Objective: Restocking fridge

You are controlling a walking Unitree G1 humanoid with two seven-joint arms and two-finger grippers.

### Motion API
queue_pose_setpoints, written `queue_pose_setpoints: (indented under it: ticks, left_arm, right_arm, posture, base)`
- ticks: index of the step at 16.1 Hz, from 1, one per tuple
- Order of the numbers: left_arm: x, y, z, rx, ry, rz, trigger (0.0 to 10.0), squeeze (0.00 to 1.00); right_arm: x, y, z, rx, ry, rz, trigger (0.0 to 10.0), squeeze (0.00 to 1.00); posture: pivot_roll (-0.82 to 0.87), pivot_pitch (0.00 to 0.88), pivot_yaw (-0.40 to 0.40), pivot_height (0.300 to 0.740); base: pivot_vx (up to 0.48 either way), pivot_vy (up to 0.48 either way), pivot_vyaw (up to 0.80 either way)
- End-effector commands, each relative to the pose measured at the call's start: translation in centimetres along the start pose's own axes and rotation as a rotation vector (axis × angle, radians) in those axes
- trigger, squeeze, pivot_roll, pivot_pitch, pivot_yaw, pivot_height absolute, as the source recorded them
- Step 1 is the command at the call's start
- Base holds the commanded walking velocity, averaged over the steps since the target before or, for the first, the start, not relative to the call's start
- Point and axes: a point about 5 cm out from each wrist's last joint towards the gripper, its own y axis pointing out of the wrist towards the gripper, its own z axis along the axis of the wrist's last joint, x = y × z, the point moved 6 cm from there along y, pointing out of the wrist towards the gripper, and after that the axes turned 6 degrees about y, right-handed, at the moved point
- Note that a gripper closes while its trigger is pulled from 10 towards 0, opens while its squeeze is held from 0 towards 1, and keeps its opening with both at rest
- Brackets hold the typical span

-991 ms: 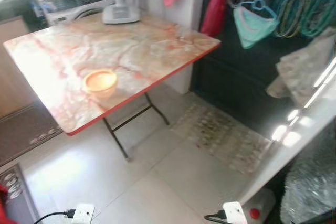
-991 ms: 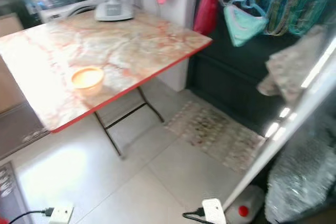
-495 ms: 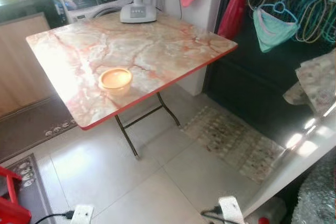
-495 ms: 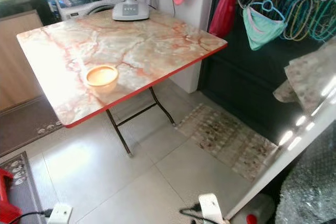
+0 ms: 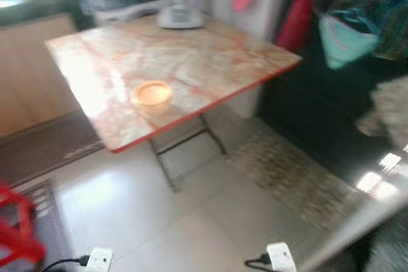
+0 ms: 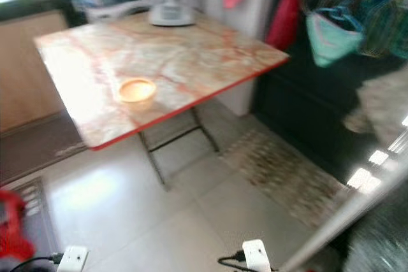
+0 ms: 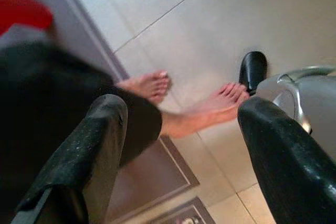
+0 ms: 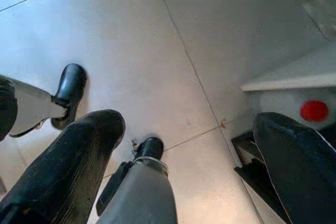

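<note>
Left gripper (image 7: pixel 178 145): two long black fingers (image 7: pixel 100 145) spread wide apart with nothing between them, one at the lower left of the left wrist view and the other at its lower right; it hangs pointing down toward the floor.
Right gripper (image 8: pixel 184 166): two long black fingers (image 8: pixel 68 161) set far apart and empty, one at the lower left of the right wrist view, the other at its lower right edge; it also points down.
Robot's legs: a silver-grey shin (image 8: pixel 144 195) ending in a black foot (image 8: pixel 148 148) at the bottom centre of the right wrist view; a second black foot (image 8: pixel 70 87) at the left.
</note>
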Motion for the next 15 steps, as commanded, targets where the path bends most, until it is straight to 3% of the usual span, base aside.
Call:
queue_pose_setpoints:
  ticks: [1,12,15]
  left_arm:
    - [-0.21,0.01,-0.04,-0.008,-0.006,0.008,10.0,0.00]
    - [-0.31,0.00,-0.13,-0.011,-0.006,0.011,10.0,0.00]
    - [-0.32,0.00,-0.07,-0.009,-0.010,0.014,10.0,0.00]
  right_arm:
    - [0.18,-0.01,0.10,0.006,0.027,-0.008,10.0,0.00]
    - [0.31,-0.03,-0.04,0.004,0.031,-0.012,10.0,0.00]
    - [0.12,-0.02,-0.06,0.001,-0.005,-0.004,10.0,0.00]
  posture:
    - [0.04,0.000,0.005,0.740]
    - [0.04,0.000,0.009,0.740]
    - [0.04,0.000,0.006,0.740]
  base:
    - [0.259,0.000,0.00]
    - [0.274,0.000,0.00]
    - [0.279,0.000,0.21]
